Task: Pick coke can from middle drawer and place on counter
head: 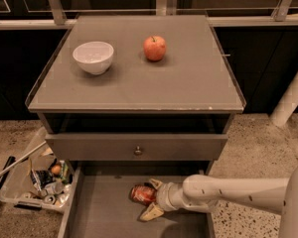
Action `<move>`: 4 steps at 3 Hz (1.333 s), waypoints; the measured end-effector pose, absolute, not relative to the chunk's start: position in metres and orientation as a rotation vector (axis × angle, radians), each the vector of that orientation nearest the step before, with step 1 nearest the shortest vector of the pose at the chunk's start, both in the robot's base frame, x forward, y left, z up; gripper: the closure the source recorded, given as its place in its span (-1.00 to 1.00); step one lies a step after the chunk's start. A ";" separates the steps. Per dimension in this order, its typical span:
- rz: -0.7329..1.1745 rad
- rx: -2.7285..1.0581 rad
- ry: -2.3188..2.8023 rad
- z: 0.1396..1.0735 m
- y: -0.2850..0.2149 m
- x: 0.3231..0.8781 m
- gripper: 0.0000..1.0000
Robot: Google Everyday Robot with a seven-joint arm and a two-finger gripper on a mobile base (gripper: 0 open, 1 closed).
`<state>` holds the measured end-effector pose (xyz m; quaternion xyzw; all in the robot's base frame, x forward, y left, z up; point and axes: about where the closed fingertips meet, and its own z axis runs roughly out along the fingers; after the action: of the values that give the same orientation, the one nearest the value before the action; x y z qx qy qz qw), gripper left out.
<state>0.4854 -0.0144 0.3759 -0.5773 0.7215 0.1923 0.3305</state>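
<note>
The coke can (140,194) lies on its side on the grey floor of the open middle drawer (104,209), below the cabinet. My gripper (152,198) reaches in from the right at the can's right end. It is open, with one tan finger (155,184) above the can and the other one lower, nearer the camera. The fingers straddle the can's end and are starting to close on it. The counter (188,83) is the glossy grey top above.
A white bowl (93,56) and a red-orange apple (155,47) sit on the counter's back half. A closed drawer front with a round knob (137,150) sits above the open drawer. A clear bin of trash (35,182) stands on the floor at left, and a white pole (290,95) at right.
</note>
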 end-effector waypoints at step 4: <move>0.503 -1.510 1.886 0.376 -0.014 0.485 1.00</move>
<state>0.4853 -0.0143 0.3758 -0.5774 0.7214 0.1925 0.3304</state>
